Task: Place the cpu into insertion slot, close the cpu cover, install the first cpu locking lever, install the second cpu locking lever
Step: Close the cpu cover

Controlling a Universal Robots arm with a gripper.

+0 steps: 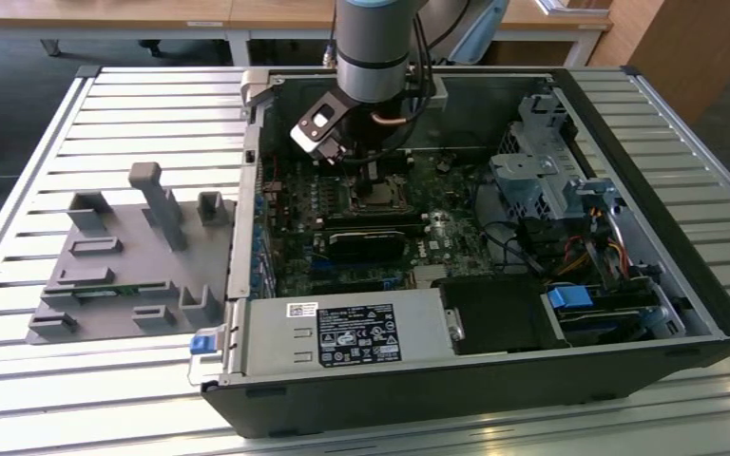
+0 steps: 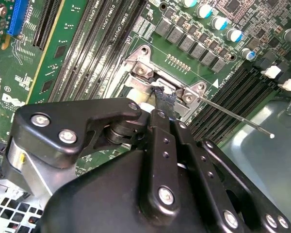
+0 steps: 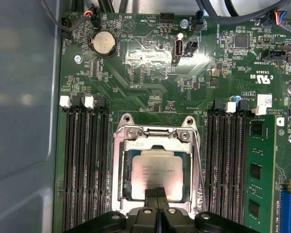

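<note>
Open computer case [image 1: 492, 394] lies on slatted counter [image 1: 35, 380]; grey fixture [image 1: 124, 275] sits beside it on the exterior view's left. Arm [image 1: 375, 47] reaches down into the case over the motherboard [image 3: 150, 82]. First wrist view: cpu [image 3: 155, 172] lies flat in the insertion slot [image 3: 127, 180], pale top facing up, between the two banks of memory slots [image 3: 85, 165]. The cpu cover [image 3: 117, 170] appears lowered around the chip, its cut-out showing the metal top. Tool [image 3: 156, 193] hangs at the socket's edge, fingers pressed together with only a thin seam between them, pinching nothing visible; tip is just over the chip's edge, contact uncertain from this angle. Second wrist view: thin locking lever [image 2: 237, 118] juts out free from the socket corner, away from the board, unlatched.
</note>
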